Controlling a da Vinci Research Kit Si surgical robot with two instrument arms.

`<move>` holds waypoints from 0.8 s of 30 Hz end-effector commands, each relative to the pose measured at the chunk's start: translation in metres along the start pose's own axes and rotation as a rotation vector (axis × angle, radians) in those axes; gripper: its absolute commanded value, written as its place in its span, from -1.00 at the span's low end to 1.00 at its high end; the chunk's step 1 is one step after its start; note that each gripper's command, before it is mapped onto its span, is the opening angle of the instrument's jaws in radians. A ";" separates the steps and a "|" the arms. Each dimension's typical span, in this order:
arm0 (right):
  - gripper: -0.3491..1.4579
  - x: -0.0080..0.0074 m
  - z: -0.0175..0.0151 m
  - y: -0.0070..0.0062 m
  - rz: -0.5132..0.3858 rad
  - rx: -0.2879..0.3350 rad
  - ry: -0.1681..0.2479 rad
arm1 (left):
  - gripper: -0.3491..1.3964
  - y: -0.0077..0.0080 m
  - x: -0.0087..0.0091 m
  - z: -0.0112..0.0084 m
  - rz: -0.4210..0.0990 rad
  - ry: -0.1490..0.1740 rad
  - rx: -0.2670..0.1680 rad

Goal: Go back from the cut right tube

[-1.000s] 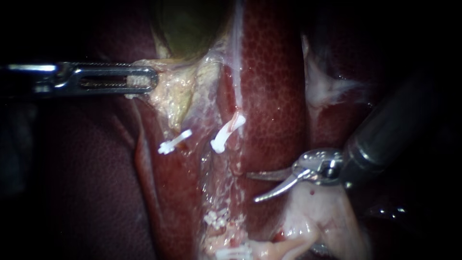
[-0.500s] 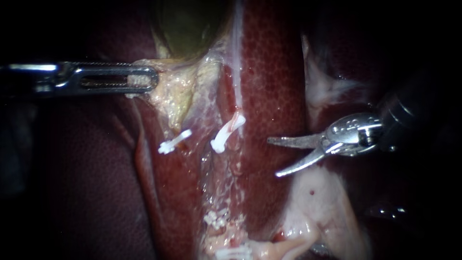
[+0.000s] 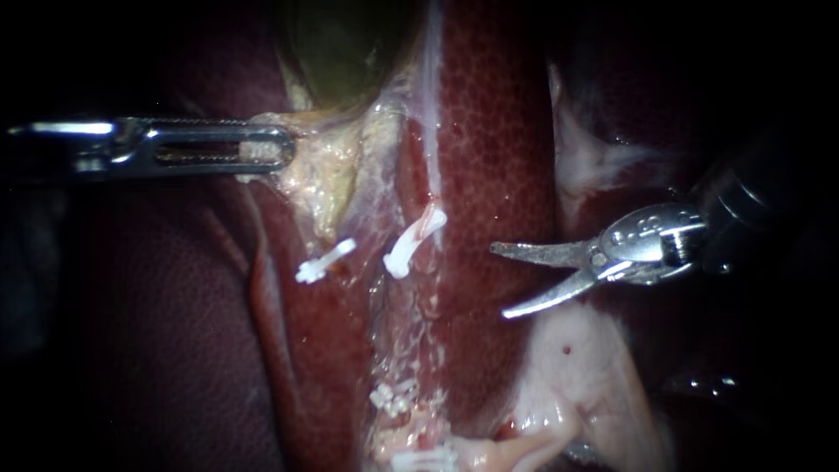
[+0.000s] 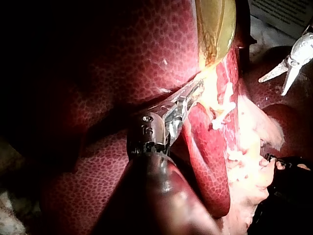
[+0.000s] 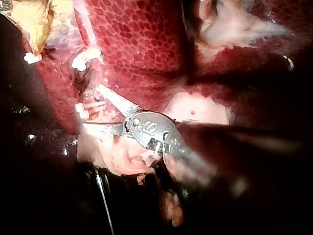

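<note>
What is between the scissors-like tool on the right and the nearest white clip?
Only bare red liver. In the endoscope view nothing else sits between the right tool, its jaws open, and that clip.

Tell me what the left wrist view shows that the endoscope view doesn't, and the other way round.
Left wrist only: a printed sheet beyond the liver, and the dark shaft of the left instrument. Endoscope only: the dark shaft of the right instrument, and a red spot on pale pink tissue below its jaws. Both: left jaws shut on yellowish tissue at the gallbladder's narrow end, right jaws open, touching nothing, and two white clips.
</note>
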 end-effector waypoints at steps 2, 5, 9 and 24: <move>0.97 -0.0001 0.0000 0.0001 0.000 0.000 0.000 | -1.00 -0.0001 0.0006 0.0007 -0.007 0.011 0.004; 0.97 -0.0002 0.0000 0.0002 0.001 -0.001 0.000 | -1.00 -0.0004 0.0012 0.0017 -0.009 0.020 0.008; 0.97 -0.0003 0.0000 0.0002 0.001 -0.001 0.000 | -1.00 -0.0007 0.0021 0.0031 -0.015 0.031 0.018; 0.97 0.0000 -0.0001 0.0003 0.002 -0.001 -0.003 | -1.00 -0.0015 0.0037 0.0059 -0.021 0.057 0.025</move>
